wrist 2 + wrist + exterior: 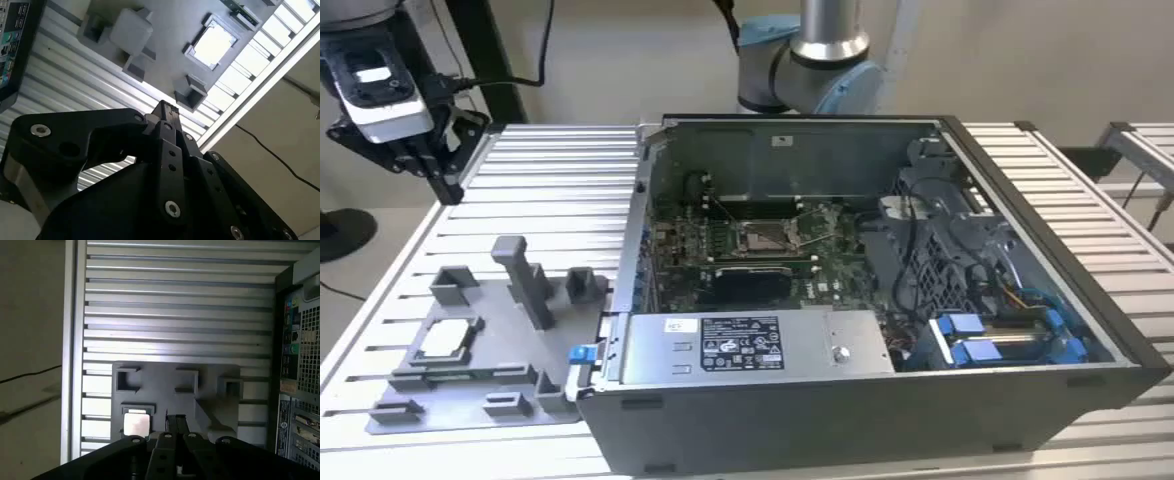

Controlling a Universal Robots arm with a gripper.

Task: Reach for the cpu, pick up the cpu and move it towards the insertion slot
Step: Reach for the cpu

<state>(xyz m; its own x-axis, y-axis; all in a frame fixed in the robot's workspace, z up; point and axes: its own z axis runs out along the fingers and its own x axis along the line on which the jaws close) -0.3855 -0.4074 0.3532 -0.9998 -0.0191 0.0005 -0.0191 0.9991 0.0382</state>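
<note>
The cpu (443, 340) is a small silvery-white square lying flat in a grey fixture plate (520, 400) on the table, at the exterior view's left. It appears bright in both wrist views (214, 45) (136, 423). My gripper (443, 182) hangs high above the table's far left corner, well away from the cpu. Its black fingers (167, 112) (176, 421) are shut together with nothing between them. The insertion slot (767, 235), a shiny metal frame with a dark centre, sits on the green board inside the open computer case (854, 400).
Grey upright blocks (520, 275) stand on the fixture plate beside the cpu. The case's walls (640, 200) rise around the board, with a blue-clipped drive cage (987, 340) at the exterior view's right. The ribbed metal table (560, 180) lies bare between gripper and fixture.
</note>
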